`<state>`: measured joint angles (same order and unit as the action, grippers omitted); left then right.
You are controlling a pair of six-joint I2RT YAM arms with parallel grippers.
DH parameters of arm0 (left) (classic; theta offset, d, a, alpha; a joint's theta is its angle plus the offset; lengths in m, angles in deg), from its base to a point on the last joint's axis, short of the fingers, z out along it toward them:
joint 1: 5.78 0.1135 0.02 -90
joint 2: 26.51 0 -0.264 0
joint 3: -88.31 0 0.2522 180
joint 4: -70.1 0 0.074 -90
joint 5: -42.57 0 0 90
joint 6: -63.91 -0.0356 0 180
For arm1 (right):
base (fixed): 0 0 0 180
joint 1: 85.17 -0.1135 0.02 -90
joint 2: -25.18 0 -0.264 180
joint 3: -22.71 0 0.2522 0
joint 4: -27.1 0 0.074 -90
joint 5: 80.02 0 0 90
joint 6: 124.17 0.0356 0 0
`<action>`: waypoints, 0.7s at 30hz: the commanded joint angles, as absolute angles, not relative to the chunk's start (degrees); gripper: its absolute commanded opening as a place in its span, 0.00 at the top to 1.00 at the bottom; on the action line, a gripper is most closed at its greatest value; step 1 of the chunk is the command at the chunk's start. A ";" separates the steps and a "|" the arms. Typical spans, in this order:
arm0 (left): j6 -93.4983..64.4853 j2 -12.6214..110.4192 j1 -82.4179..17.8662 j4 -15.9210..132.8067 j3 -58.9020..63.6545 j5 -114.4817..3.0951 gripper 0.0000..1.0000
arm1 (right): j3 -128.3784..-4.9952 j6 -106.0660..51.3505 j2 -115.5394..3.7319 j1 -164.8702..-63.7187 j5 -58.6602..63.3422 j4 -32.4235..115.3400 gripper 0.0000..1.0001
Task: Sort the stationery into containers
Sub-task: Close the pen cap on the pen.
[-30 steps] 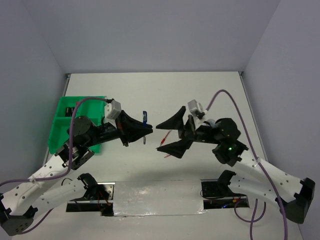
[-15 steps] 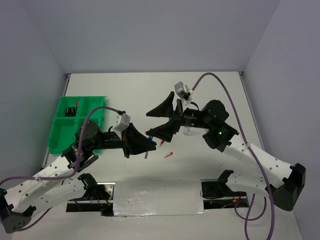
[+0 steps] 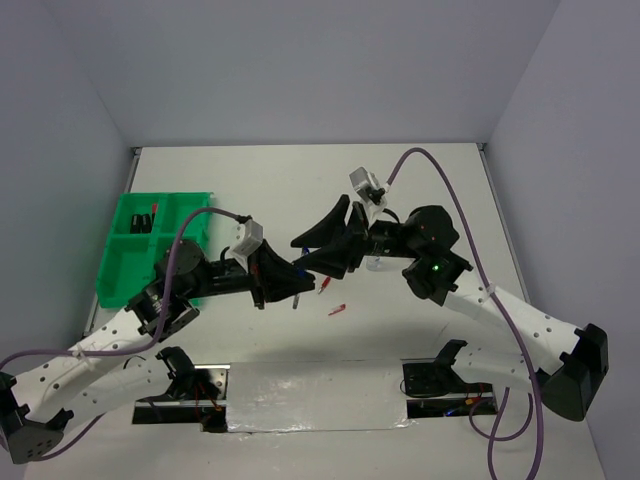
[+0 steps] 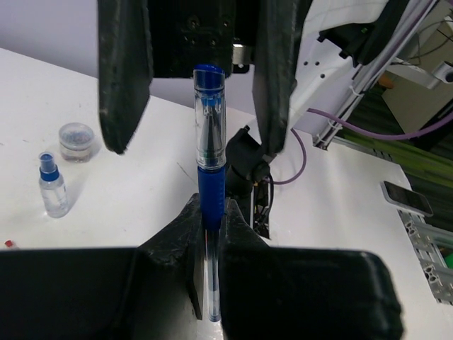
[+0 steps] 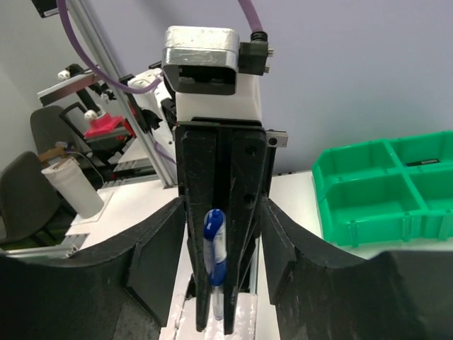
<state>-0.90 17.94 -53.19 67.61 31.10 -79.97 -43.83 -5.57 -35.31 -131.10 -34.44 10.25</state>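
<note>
Left end effector [image 4: 209, 221]: clenched on slim blue pen [image 4: 209, 127], clear barrel upright.
Right end effector [image 5: 221, 205]: black fingers parted, flanking pen without touching.
Tray [image 3: 122, 262]: glossy green plastic, left on white desk [image 3: 420, 185].

The left end effector [image 3: 300, 287] and right end effector [image 3: 298, 256] are standing nose to nose over the counter's [image 3: 300, 185] middle, a blue pen [image 4: 210, 127] filling the gap between them. A green tray [image 3: 128, 265] is blocking 9 o'clock; a red pen [image 3: 337, 309] is lying at 5 o'clock. Toward 12 o'clock the counter is lying bare.
</note>
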 commanded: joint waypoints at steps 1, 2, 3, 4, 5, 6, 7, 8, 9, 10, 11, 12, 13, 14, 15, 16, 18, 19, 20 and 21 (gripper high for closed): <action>-2.53 18.49 -53.41 69.79 28.05 -77.75 1.00 | -43.17 -4.82 -35.12 -131.31 -35.37 6.15 0.46; -2.62 18.93 -53.41 69.87 27.70 -77.75 1.00 | -43.00 -4.82 -35.12 -131.31 -35.20 6.23 0.46; -2.53 19.02 -53.41 69.96 27.70 -77.75 1.00 | -42.82 -4.90 -35.03 -131.31 -35.11 6.23 0.47; -2.44 19.11 -53.41 70.14 27.70 -77.93 1.00 | -42.56 -4.90 -34.77 -131.31 -35.28 5.71 0.56; -2.44 19.37 -53.41 70.22 27.61 -77.84 1.00 | -42.56 -4.90 -34.59 -131.31 -35.02 5.88 0.64; -2.36 19.46 -53.41 70.40 27.61 -77.84 1.00 | -42.64 -5.17 -34.50 -131.31 -34.76 6.23 0.73; -2.27 19.55 -53.41 70.40 27.52 -77.84 1.00 | -42.99 -5.34 -34.41 -131.31 -34.58 7.19 0.86; -2.27 19.63 -53.41 70.49 27.52 -77.76 1.00 | -43.00 -5.61 -34.24 -131.31 -34.14 7.55 0.88; -2.18 19.72 -53.41 70.58 27.61 -77.84 1.00 | -43.08 -5.87 -34.06 -131.31 -34.05 7.90 0.89; -2.18 19.72 -53.41 70.66 27.70 -77.93 1.00 | -43.17 -5.96 -33.97 -131.31 -33.88 8.34 0.94; -2.09 19.81 -53.41 70.75 27.70 -77.93 1.00 | -43.17 -6.13 -33.80 -131.31 -33.70 8.43 0.97; -2.09 19.81 -53.41 70.93 27.87 -77.93 1.00 | -43.17 -6.31 -33.54 -131.22 -33.09 8.61 0.99; -2.09 19.81 -53.41 71.02 27.88 -78.10 1.00 | -43.17 -6.40 -33.36 -131.31 -32.65 8.78 1.00; -2.01 19.81 -53.41 71.19 28.05 -78.19 1.00 | -43.08 -6.66 -33.18 -131.31 -32.47 8.78 1.00; -2.00 19.81 -53.41 71.28 28.05 -78.19 1.00 | -43.17 -6.75 -33.10 -131.22 -31.95 8.87 1.00; -1.92 19.81 -53.41 71.37 28.14 -78.19 1.00 | -43.26 -6.84 -33.09 -131.22 -31.94 8.87 1.00; -1.83 19.90 -53.41 71.37 28.14 -78.37 1.00 | -43.35 -6.58 -33.18 -131.31 -31.68 8.70 1.00; -1.83 19.90 -53.41 71.28 28.14 -78.37 1.00 | -43.52 -6.57 -33.18 -131.31 -31.68 8.43 1.00; -1.83 20.07 -53.41 71.28 27.97 -78.54 1.00 | -43.44 -6.40 -33.18 -131.31 -31.42 8.34 1.00; -1.83 20.16 -53.41 71.19 27.96 -78.55 1.00 | -43.52 -6.31 -33.18 -131.31 -31.24 8.26 1.00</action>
<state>-0.83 19.93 -53.19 68.17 30.03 -78.11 -42.86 -5.79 -34.61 -131.08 -32.43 10.38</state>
